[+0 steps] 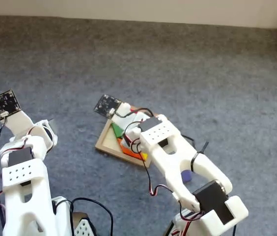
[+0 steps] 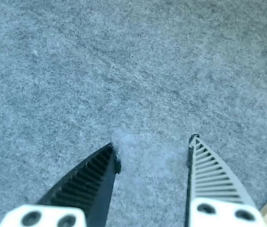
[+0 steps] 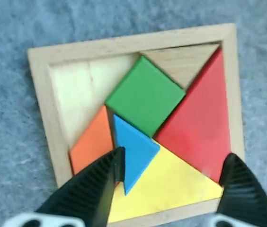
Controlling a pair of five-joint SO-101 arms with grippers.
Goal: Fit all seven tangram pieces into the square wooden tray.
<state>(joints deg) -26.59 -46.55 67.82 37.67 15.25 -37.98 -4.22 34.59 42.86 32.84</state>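
Right hand (image 3: 174, 156) hangs directly over the square wooden tray (image 3: 124, 43), fingers spread wide with nothing between them. The dark fingertips (image 3: 106, 176) frame the pieces below without touching any of them.

Six pieces sit in the tray. The big red triangle (image 3: 200, 123) runs along one wall, and the big yellow triangle (image 3: 171, 187) lies along the neighbouring wall, the two meeting edge to edge. The green square (image 3: 145, 94) stands on its corner in the middle, touching the red triangle. A wood-coloured triangle (image 3: 183, 61) is tucked between the green square and the rim. The blue triangle (image 3: 133, 153) is wedged between the green square and the yellow triangle. The orange piece (image 3: 92, 144) sits just beside it against the left wall. One corner of the tray floor shows bare pale wood.

In the high view, a purple piece (image 1: 186, 175) lies on the grey tabletop (image 1: 202, 73), partly hidden under the right arm and apart from the tray.

Left hand (image 2: 152, 142) is well off to the side, fingers apart and holding nothing, low over the grey surface.
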